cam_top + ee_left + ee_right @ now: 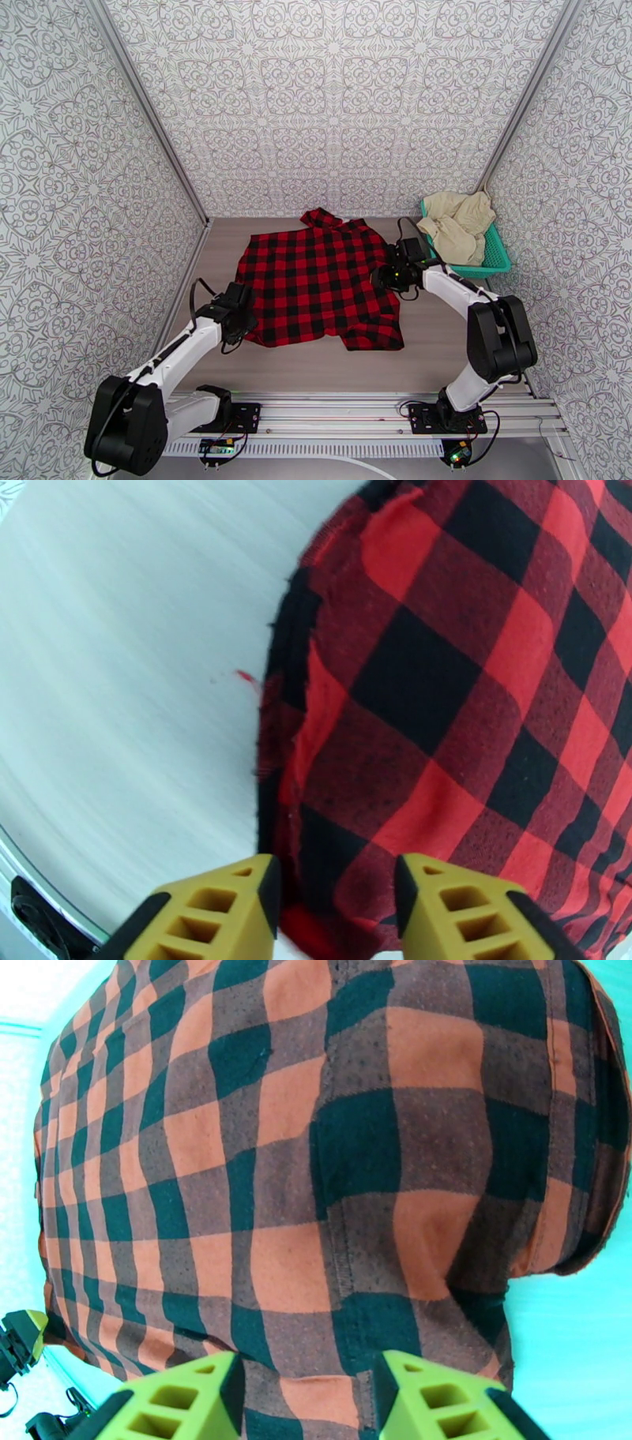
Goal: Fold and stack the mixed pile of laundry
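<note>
Top external view: the red-and-black checked shirt (320,284) lies spread flat on the middle of the table (316,367), its collar toward the far wall and its near right corner bunched into a fold. To its far right, cream-beige cloths (458,225) are heaped in a teal basket (498,264) against the right wall, apart from the shirt.

The left arm reaches forward and inward from its base, its forearm low over the table, and brings the left gripper (241,314) to the shirt's near left corner. In the left wrist view, the yellow fingers (229,906) stand apart astride the dark hem, with checked cloth running down between them. I cannot tell whether they pinch it.

The right arm is bent at a raised elbow near the right wall. Its forearm angles left and forward, placing the right gripper (389,276) at the shirt's right edge. In the right wrist view, the fingers (442,1394) are parted over the cloth, which passes between them, and whether they have a grip cannot be told.
</note>
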You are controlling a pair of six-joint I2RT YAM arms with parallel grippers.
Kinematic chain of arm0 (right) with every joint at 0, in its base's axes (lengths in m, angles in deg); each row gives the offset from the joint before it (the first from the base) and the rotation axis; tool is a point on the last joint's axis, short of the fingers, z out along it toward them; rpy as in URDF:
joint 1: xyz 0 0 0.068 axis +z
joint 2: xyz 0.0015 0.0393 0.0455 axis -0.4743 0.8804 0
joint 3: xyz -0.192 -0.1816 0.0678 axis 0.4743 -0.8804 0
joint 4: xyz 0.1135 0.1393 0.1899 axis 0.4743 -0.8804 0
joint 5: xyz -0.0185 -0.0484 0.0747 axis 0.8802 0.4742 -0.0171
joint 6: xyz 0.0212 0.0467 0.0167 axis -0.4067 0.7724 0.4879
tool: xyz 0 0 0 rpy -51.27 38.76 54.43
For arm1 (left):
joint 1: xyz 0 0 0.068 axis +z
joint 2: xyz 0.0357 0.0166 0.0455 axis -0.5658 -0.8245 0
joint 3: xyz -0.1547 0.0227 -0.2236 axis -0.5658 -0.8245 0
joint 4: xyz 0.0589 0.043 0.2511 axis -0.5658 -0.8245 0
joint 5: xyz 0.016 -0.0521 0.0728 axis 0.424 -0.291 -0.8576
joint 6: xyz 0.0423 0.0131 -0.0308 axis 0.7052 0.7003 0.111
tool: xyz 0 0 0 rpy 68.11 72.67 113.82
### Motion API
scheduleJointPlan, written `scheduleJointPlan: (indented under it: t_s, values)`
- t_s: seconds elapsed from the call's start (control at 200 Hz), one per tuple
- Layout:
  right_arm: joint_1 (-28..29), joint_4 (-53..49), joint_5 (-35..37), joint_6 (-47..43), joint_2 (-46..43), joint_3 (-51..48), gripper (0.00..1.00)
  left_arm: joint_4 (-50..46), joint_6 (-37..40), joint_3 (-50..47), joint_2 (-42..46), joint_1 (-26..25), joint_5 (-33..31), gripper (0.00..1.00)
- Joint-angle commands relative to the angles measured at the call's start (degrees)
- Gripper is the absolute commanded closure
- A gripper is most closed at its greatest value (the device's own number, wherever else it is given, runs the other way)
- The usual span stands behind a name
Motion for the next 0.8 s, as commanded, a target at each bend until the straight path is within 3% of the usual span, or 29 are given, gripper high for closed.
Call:
scheduleJointPlan:
  t_s: [0.0, 0.125, 0.24, 0.28, 0.335, 0.42, 0.595, 0.795]
  values:
    - [0.46, -1.34, 0.44, 0.45, -1.64, -1.28, 0.51, -0.81, 0.00, -2.92, 2.11, 0.16, 1.88, 0.77]
    - [0.46, -1.96, 0.60, 0.47, -1.90, -1.96, 0.51, -4.90, -1.93, -5.47, 5.98, 0.33, 1.29, 0.94]
    - [0.46, -2.65, 1.29, 1.30, -3.50, -4.17, 0.50, -9.25, -4.30, -7.06, 10.67, 1.11, -0.97, 0.93]
    - [0.46, -3.03, 1.87, 1.43, -4.34, -5.15, 0.50, -10.57, -5.17, -7.41, 12.18, 1.91, -1.92, 0.82]
    - [0.39, -3.92, 2.87, 1.46, -5.48, -6.46, 0.50, -11.63, -5.54, -7.62, 13.90, 3.06, -2.74, 0.50]
    - [0.21, -5.83, 4.70, 1.61, -7.52, -8.36, 0.49, -12.91, -5.21, -6.80, 15.65, 4.29, -4.08, 0.37]
    - [-2.21, -9.66, 5.75, 2.58, -11.83, -11.82, 0.45, -8.42, 3.99, 0.23, 12.27, 5.19, -2.82, 0.47]
    - [-5.96, -12.68, 2.24, 5.93, -17.27, -18.64, 0.42, 4.31, 10.18, 8.82, -3.13, -1.90, 2.74, 0.56]
